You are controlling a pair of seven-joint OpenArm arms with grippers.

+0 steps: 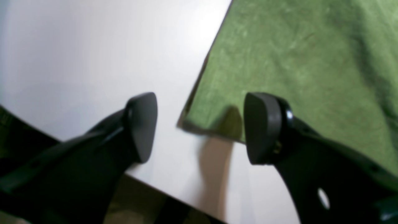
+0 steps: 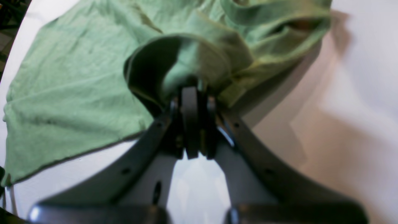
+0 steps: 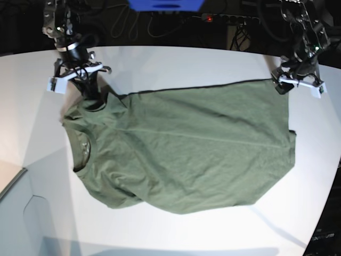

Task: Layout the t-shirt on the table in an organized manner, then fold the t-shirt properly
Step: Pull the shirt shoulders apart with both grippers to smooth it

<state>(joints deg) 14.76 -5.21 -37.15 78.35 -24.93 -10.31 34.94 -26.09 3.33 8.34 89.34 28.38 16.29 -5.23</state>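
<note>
One green t-shirt [image 3: 186, 149] lies spread out on the big white table [image 3: 176, 61]. It is mostly flat, with soft wrinkles across the middle. Its collar end is at the left of the base view and its bottom hem is at the right. The near left part is bunched up a little, and the near edge curves round.

At the far left, the right gripper [image 2: 194, 93] is squeezed tight on a bit of the shirt near the shoulder. In the right wrist view the cloth [image 2: 77, 93] puffs up in a fold just past the closed tips, and the rest of the shirt spreads away flat on the table [image 2: 357, 77].

At the far right, the left gripper [image 1: 200, 127] is let go and holds nothing. Its two black fingers [image 1: 143, 124] stand wide apart. The corner of the shirt [image 1: 279, 62] lies flat on the table [image 1: 93, 56] between them, just under the tips. One finger is over the white table and the other is over the green cloth. The straight edge of the table shows near the bottom of that view.
</note>
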